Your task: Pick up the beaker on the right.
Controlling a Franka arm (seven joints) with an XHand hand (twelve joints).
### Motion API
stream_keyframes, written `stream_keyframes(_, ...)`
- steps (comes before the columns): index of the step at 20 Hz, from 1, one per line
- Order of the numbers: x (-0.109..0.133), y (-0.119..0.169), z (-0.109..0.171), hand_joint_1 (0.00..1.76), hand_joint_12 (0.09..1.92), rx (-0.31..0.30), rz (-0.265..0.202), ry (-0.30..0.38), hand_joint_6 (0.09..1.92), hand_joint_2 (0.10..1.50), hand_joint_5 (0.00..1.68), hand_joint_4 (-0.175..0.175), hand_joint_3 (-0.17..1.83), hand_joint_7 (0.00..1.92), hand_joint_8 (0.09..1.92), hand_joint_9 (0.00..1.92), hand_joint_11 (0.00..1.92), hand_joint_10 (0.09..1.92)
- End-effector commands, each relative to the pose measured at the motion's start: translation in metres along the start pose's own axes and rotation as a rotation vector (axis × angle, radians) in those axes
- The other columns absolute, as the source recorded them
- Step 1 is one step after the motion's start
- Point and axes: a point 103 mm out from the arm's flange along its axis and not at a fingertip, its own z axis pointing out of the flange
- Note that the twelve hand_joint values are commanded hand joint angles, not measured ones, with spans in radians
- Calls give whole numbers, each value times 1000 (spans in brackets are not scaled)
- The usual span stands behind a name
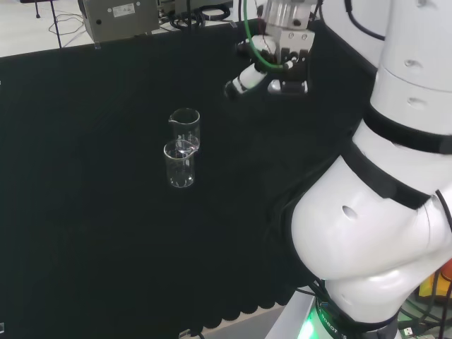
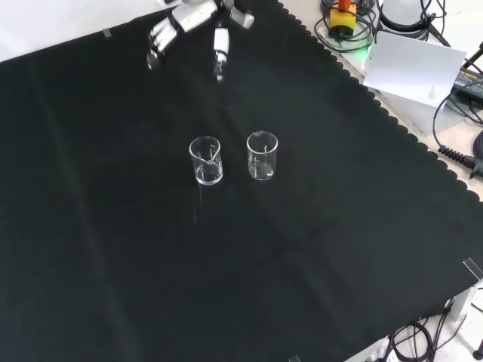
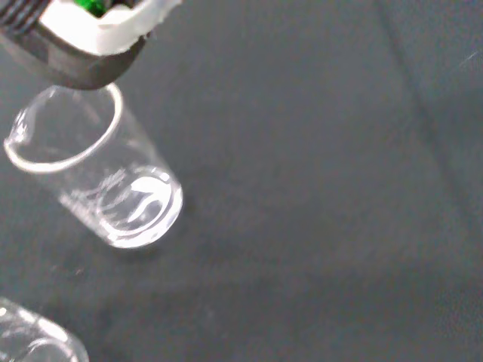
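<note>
While I watch the head view, the black and white robot hand [image 1: 272,67] hangs above the black cloth [image 1: 85,212], fingers relaxed and holding nothing, well apart from two small clear glass beakers: a nearer beaker [image 1: 179,163] and a farther beaker [image 1: 185,127], upright, just beside each other. From the front view, I see them side by side, the right one [image 2: 262,155] and the left one [image 2: 206,161], the hand [image 2: 189,23] beyond. At the wrist, one beaker [image 3: 98,170] looks empty; which one, I can't say.
</note>
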Motion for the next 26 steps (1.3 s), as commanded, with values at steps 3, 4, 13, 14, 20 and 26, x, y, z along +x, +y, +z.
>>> stream_keyframes(3,13,35,64,822,1422,67,-133,128,87,615,371,-52,616,157,701,354,81,737)
stream_keyframes(4,13,35,68,823,1416,64,-139,131,87,609,388,-50,619,181,705,369,92,730)
stream_keyframes(13,26,41,92,893,1392,53,-209,209,87,562,519,-48,629,321,715,464,164,682)
stream_keyframes(14,27,42,94,904,1392,49,-215,215,87,563,525,-47,631,322,713,468,169,678)
stream_keyframes(20,34,51,104,927,1388,41,-253,257,87,561,537,-46,639,311,703,463,181,665)
stream_keyframes(26,41,63,113,928,1380,17,-301,308,87,554,553,-49,656,343,710,493,200,663)
